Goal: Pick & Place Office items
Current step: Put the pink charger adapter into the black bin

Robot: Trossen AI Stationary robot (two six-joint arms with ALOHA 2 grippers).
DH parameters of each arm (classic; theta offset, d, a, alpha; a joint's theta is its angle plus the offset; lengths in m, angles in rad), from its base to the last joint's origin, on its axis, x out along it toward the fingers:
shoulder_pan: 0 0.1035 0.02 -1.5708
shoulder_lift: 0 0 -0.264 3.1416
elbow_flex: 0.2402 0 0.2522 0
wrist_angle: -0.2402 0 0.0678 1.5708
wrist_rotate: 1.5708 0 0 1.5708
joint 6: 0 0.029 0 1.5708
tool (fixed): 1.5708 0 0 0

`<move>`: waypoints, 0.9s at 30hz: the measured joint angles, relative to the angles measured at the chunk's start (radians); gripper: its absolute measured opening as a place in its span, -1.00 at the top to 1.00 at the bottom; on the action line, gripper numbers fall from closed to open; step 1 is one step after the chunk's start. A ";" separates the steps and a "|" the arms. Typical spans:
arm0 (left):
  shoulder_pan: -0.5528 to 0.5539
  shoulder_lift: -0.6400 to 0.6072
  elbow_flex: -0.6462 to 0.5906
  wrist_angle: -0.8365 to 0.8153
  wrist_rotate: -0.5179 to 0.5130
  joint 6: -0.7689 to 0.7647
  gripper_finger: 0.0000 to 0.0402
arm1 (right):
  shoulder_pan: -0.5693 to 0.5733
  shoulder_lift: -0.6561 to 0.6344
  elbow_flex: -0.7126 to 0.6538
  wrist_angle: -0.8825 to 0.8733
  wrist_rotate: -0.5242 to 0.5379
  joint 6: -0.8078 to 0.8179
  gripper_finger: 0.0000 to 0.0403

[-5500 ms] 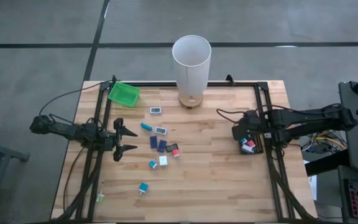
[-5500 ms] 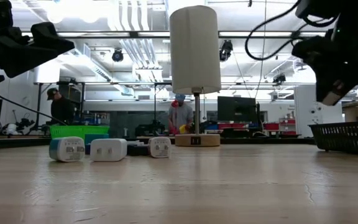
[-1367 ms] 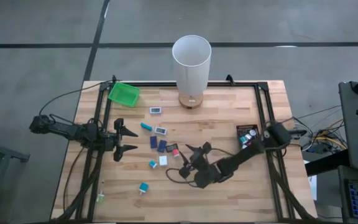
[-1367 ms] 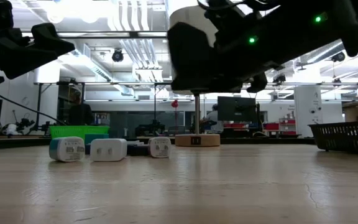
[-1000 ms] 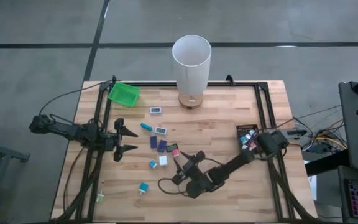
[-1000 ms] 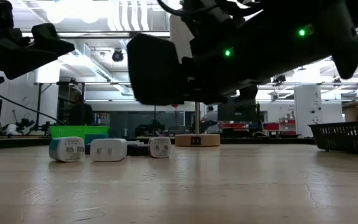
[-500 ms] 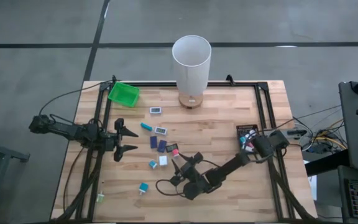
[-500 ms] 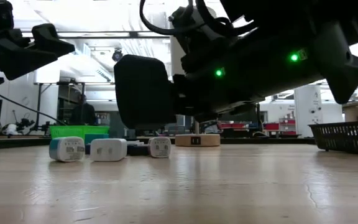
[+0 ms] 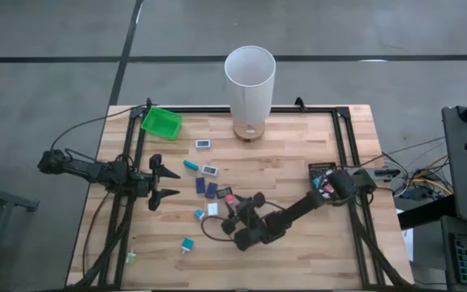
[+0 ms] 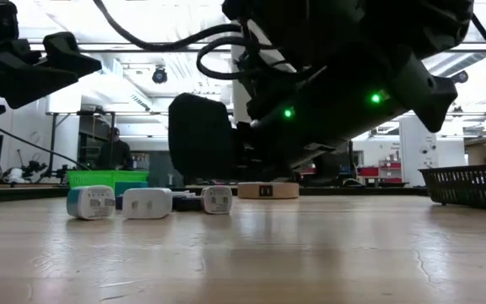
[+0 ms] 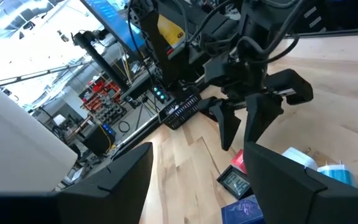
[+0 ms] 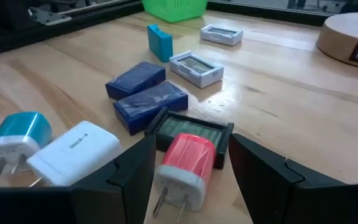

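Wooden table: most items are loose mid-table, few sit in black tray. Your R gripper hovers, fingers apart, straddling red plug, nothing held yet. L gripper waits open at left edge.

R arm is reaching out low across the table's middle, its right gripper pointing toward the L side, fingers standing apart w/ nothing clamped between. L arm is waiting at the table's L edge, left gripper spread open, holding nothing.
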 joint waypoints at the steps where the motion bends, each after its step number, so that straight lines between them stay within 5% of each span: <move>1: 0.000 0.000 0.000 0.000 0.000 0.000 -0.28 | -0.005 0.000 0.000 0.000 -0.018 0.001 0.01; 27: 0.000 0.000 0.000 0.000 0.000 0.000 -0.28 | -0.076 -0.002 -0.002 -0.097 -0.203 0.130 0.06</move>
